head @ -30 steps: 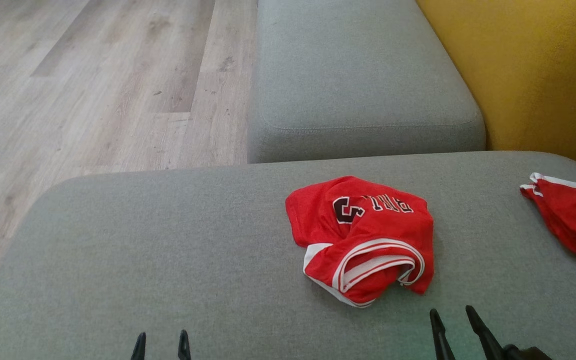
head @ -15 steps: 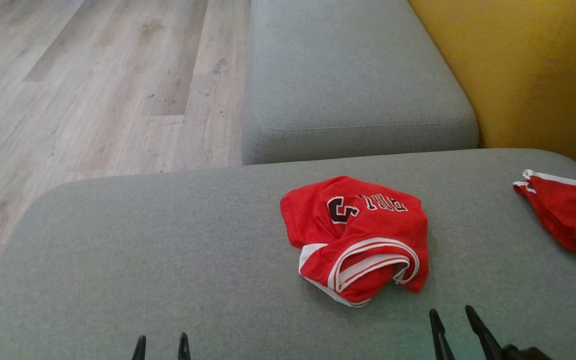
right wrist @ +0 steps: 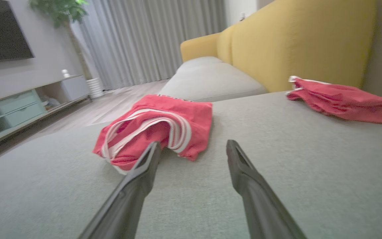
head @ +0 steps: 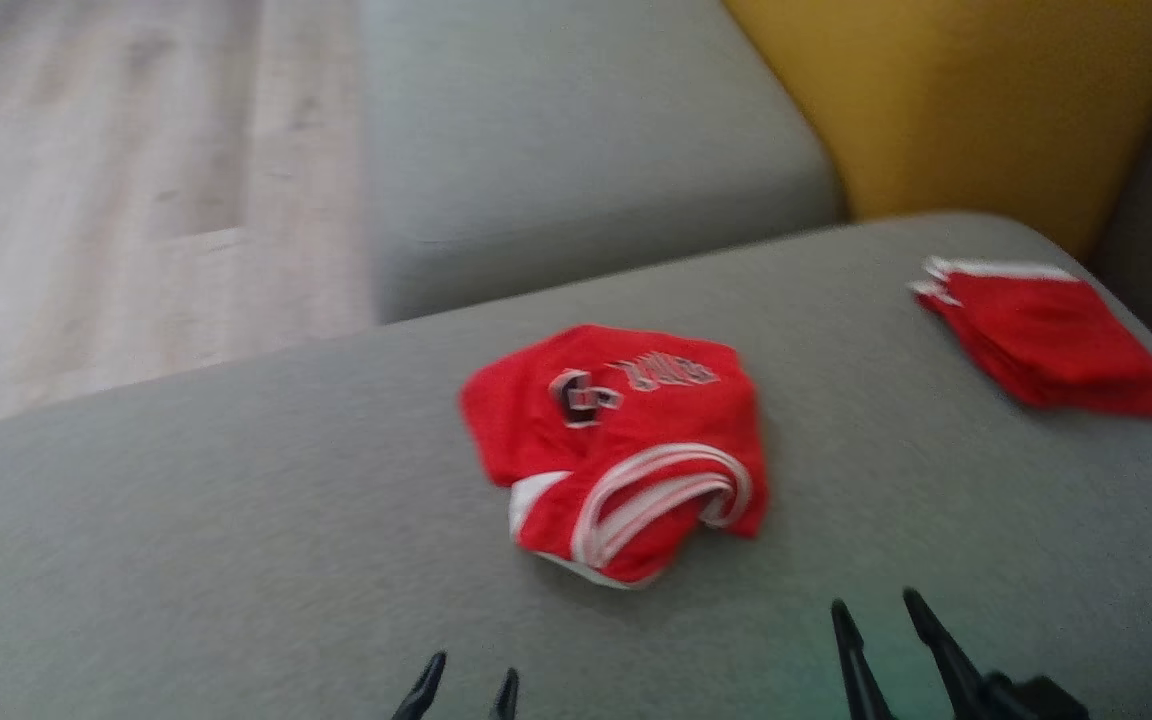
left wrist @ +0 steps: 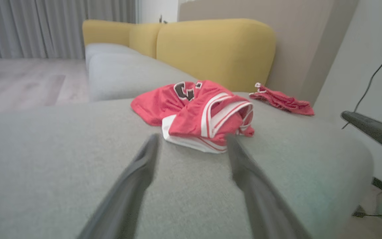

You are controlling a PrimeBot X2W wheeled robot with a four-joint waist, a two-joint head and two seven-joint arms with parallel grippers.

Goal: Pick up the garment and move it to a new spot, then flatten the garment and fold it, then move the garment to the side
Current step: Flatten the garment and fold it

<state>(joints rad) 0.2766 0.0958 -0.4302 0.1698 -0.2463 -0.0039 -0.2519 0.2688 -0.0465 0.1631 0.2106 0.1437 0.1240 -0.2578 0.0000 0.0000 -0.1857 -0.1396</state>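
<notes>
1. Garment [head: 616, 450]: red fabric with white striped trim and dark lettering, crumpled into a loose heap. It lies near the middle of the grey seat cushion [head: 186, 520], and neither pincer holds it.
2. Seat cushion: grey woven upholstery with a flat top and rounded edges and corners.
3. Left pincer [head: 472, 668]: two dark tapered fingers stand apart and empty, on the near side of the garment and clear of it.
4. Right pincer [head: 875, 601]: its fingers stand apart and empty, near the garment's near right corner.
5. Second red garment [head: 1041, 335]: flatter, white-edged, at the far right of the same cushion, well apart from the first.
6. Second grey cushion [head: 576, 150]: adjoins the far edge. A yellow backrest [head: 946, 100], smooth and rounded, rises to its right.
7. Room: pale wood-plank floor [head: 86, 180] on the left. Also present are grey pleated curtains [right wrist: 144, 39], a low cabinet [right wrist: 18, 106] under a dark wall screen [right wrist: 2, 30], and a leafy plant [right wrist: 61, 10].
</notes>
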